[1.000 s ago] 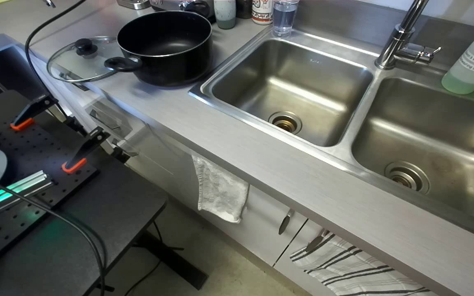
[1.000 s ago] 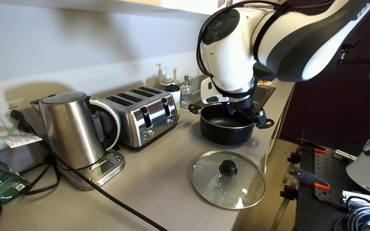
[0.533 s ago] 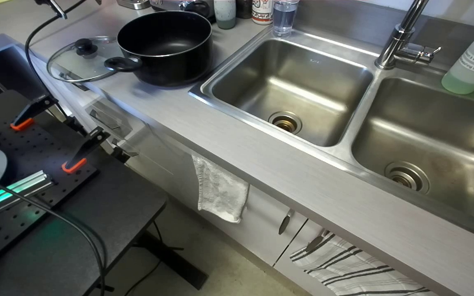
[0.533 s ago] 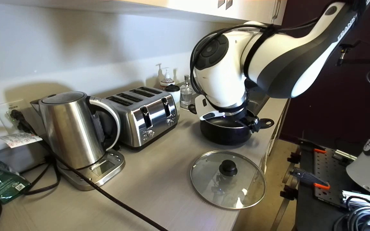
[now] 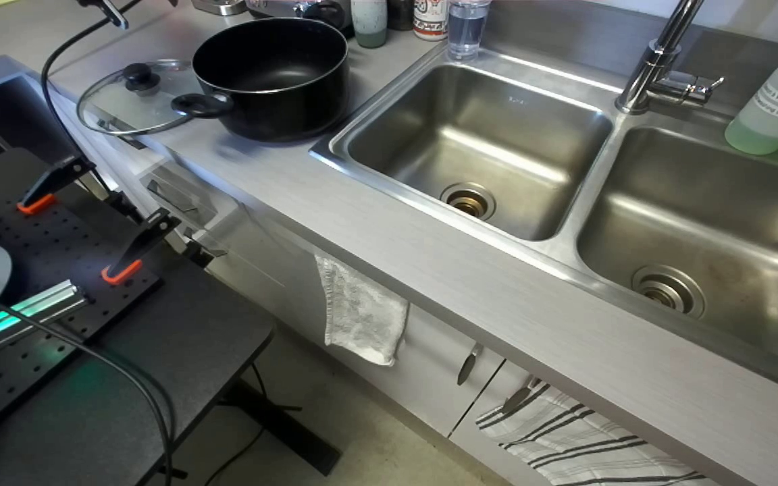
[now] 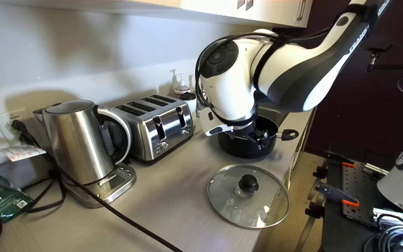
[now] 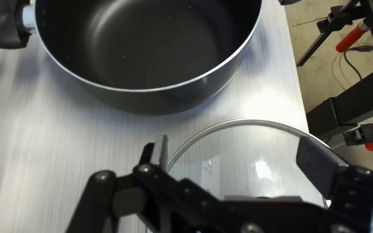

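Evidently, the end effector [image 7: 233, 155] hung on the near side of the black pot [image 6: 234, 148], its fingers [image 7: 317, 166] apart and no object gripped between them. The glass lid [image 6: 234, 208] lay with its knob [image 6: 248, 182] upward on the worktop [image 6: 173, 196], nearer than the pot in an exterior view, its right rim jutting past the edge. The step in hand was judged an approach to the lid; the next move seemingly called for centring the fingers about the knob, then lowering without nudging the overhanging rim.

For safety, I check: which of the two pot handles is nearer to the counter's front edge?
The handle farther from the toaster: it points toward the edge; the other handle points away.
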Tool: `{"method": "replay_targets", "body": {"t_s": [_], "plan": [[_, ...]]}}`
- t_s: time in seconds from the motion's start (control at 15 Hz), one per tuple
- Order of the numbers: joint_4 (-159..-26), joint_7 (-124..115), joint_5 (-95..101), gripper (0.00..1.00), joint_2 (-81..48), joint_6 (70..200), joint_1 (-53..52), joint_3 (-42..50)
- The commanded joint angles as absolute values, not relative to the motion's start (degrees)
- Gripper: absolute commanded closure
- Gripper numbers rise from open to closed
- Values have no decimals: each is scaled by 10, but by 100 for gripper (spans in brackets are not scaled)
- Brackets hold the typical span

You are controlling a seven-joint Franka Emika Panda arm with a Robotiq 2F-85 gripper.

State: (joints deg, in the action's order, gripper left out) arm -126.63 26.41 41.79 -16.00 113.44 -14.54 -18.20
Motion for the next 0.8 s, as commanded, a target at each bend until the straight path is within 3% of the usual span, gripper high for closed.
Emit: {"method": "replay_targets", "body": {"t_s": [0.0, 0.73], "plan": [[-1258, 291, 421, 0, -174, 1153, -158, -187], [-1263, 296, 444, 0, -222, 1146, -199, -197]]}}
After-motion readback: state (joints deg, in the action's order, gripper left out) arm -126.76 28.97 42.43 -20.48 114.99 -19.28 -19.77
